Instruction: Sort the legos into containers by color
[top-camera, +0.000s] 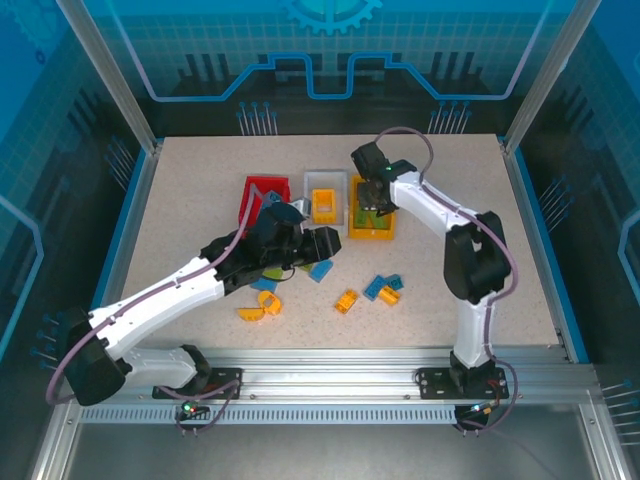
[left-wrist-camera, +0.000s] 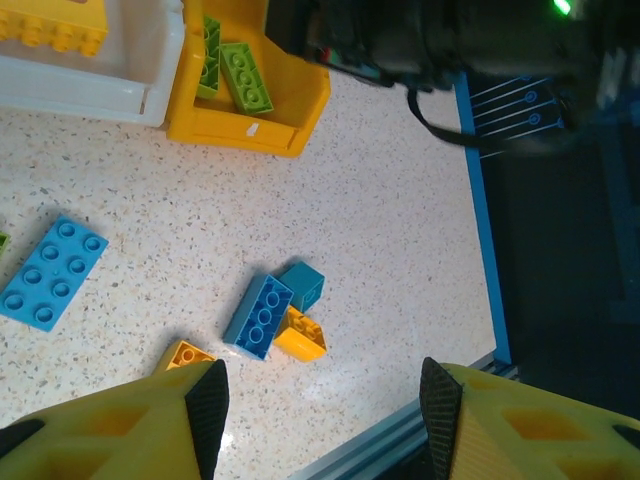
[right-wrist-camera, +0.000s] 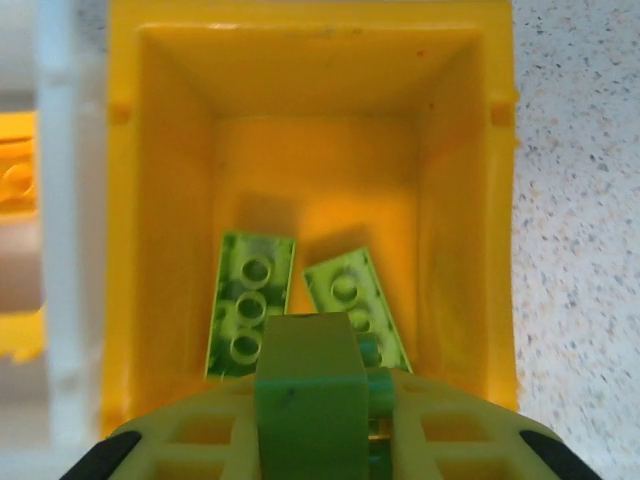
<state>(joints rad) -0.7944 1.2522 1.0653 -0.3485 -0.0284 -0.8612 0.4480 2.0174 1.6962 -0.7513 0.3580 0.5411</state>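
Observation:
My right gripper (right-wrist-camera: 318, 440) is shut on a green lego (right-wrist-camera: 305, 365) and hangs over the orange-yellow container (right-wrist-camera: 160, 200), which has two green legos (right-wrist-camera: 248, 300) lying in it. In the top view that gripper (top-camera: 376, 196) is above the same bin (top-camera: 372, 232). My left gripper (left-wrist-camera: 323, 410) is open with nothing between its fingers, above bare table near a blue lego (left-wrist-camera: 259, 315), a teal one (left-wrist-camera: 303, 283) and an orange one (left-wrist-camera: 300, 336). The white container (top-camera: 325, 178) holds a yellow brick (top-camera: 324, 203). The red container (top-camera: 262, 185) is partly hidden by my left arm.
Loose legos lie on the table: a flat blue plate (left-wrist-camera: 52, 272), an orange brick (left-wrist-camera: 185, 353) by my left finger, and orange bricks (top-camera: 347, 300) and blue ones (top-camera: 377, 287) at mid-table. The blue table rim (left-wrist-camera: 480, 220) runs close on the right.

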